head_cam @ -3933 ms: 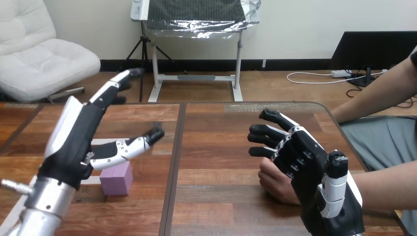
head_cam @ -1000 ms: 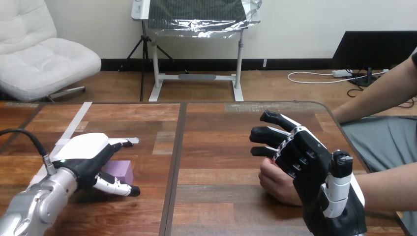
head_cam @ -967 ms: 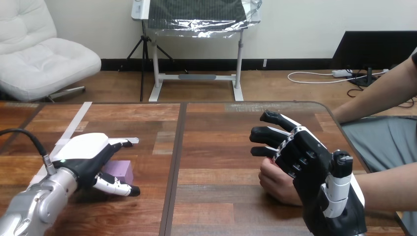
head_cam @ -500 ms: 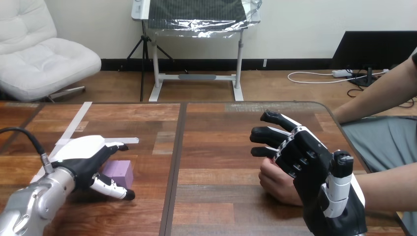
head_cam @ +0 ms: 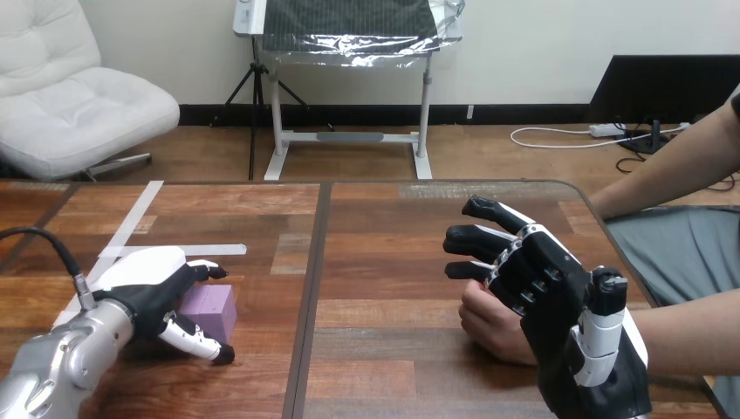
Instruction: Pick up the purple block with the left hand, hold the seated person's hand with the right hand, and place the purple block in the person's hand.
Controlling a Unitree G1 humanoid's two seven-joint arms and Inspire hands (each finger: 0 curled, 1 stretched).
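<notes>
At the left side of the wooden table [head_cam: 393, 253], toward its near edge, the robot's left hand [head_cam: 148, 288] lay palm down against the purple block [head_cam: 212, 305], which sat on the tabletop. Its fingers [head_cam: 202, 271] curled past the block's far side and its thumb [head_cam: 199, 340] bent along the near side, closing the hand around the block from the left. Strips of white tape [head_cam: 131, 223] crossed the wood just beyond the hand, toward the far left corner. Toward the near right corner, the person's hand [head_cam: 489, 325] rested as a loose fist on the tabletop, the forearm [head_cam: 689, 336] coming in over the right edge. The robot's right hand [head_cam: 550, 288] stood over the fist's right side, its palm to the camera, fingers [head_cam: 476, 237] loosely extended and spread leftward above the fist, thumb [head_cam: 602, 323] raised. None were seen wrapped around the person's hand; whether the two touched could not be told. The block and the person's hand lay well apart.
</notes>
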